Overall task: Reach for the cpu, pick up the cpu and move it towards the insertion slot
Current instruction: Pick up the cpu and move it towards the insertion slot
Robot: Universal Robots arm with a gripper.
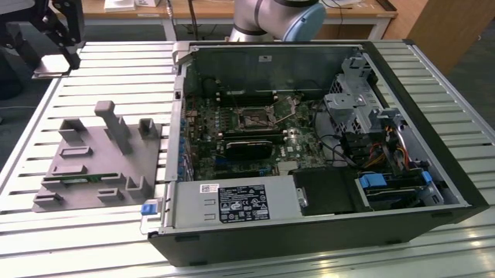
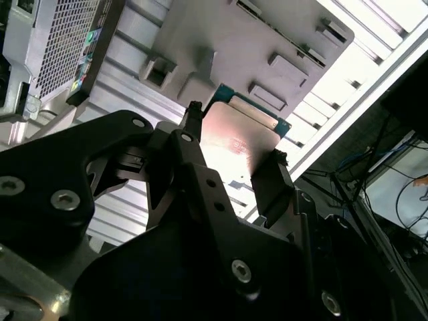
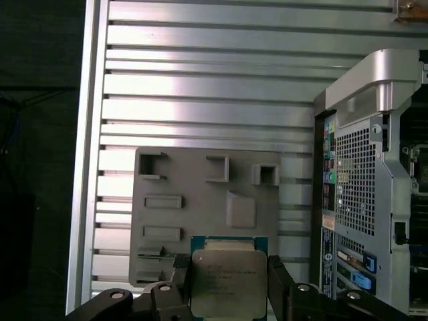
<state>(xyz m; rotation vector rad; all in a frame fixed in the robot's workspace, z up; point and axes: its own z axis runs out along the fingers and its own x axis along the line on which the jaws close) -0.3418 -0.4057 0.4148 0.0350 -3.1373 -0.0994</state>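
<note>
End effector clamps cpu | grey fixture near | computer case farther off

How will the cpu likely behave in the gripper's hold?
Probably stiff: the cpu is a flat, metal-topped square, unbent while clamped in the gripper. Its shiny top looks slippery, and the hold on its thin edges might let it tilt.

Arm silver w/ pale-blue joint cap; gripper matte black (silver screw heads on links).

A robotics lab. An opened computer case lies on a slatted aluminium bench, with a robot arm and wooden desks behind.
</note>
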